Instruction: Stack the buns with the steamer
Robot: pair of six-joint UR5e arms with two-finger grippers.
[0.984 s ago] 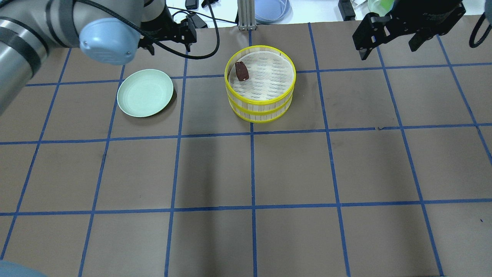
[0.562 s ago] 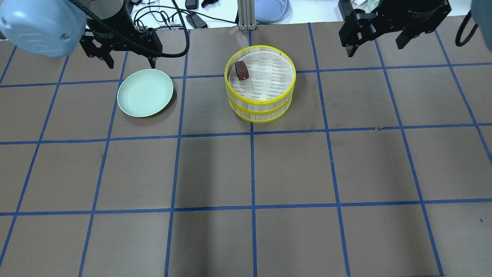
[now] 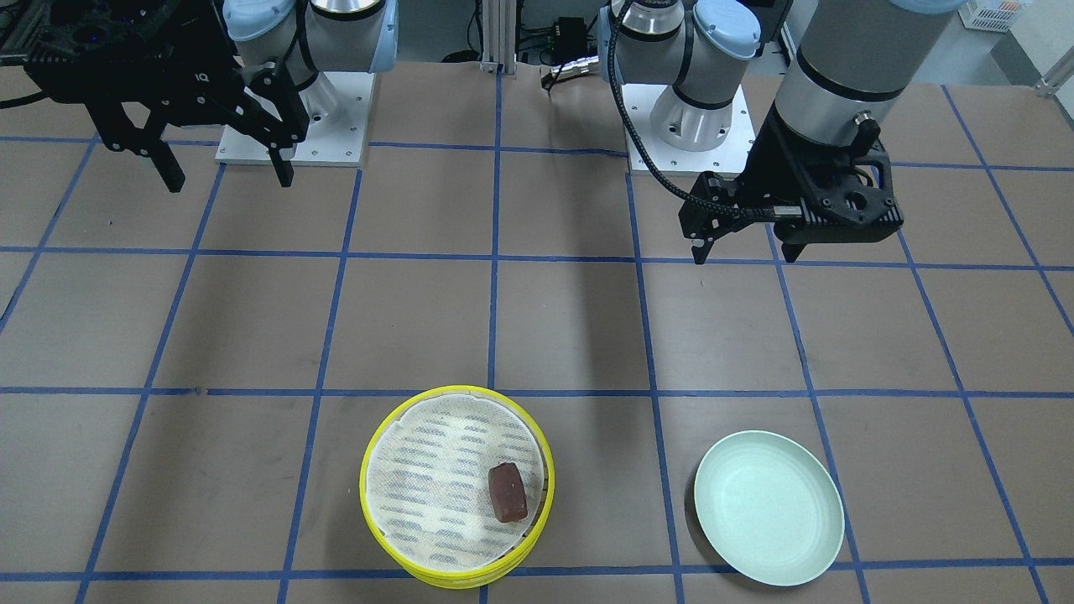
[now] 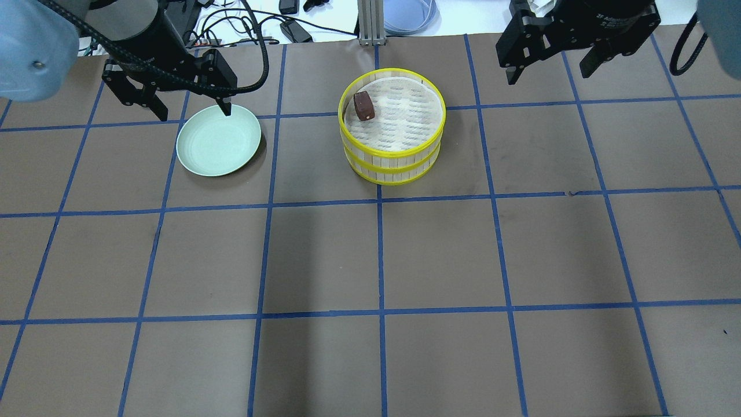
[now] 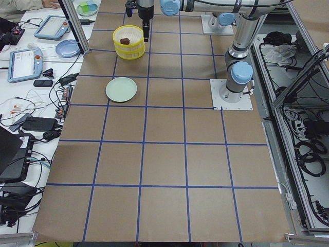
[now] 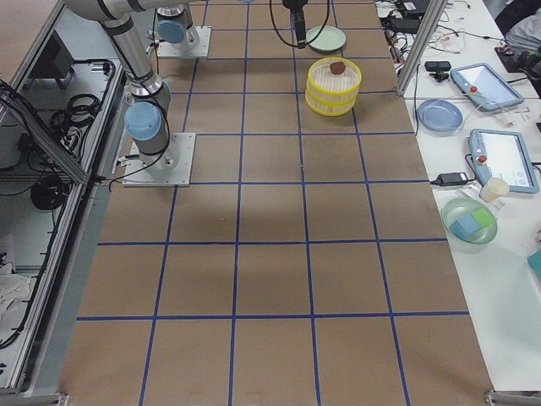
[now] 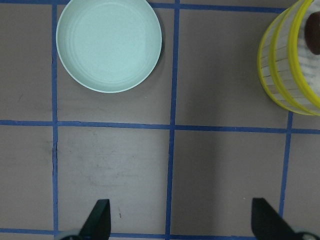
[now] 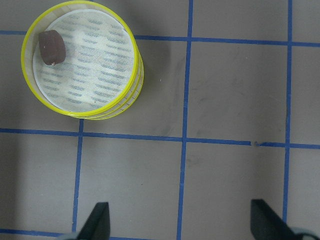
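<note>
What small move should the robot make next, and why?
Probably park both arms away: the steamer tiers are already stacked, the brown bun lies in the top one, the plate is empty, and the left gripper and right gripper are open.

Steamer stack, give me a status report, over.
Left gripper and right gripper open, empty, away from the steamer. Two tiers stacked, brown bun on top liner; white bun not visible. Green plate sits apart, not blocking.
</note>
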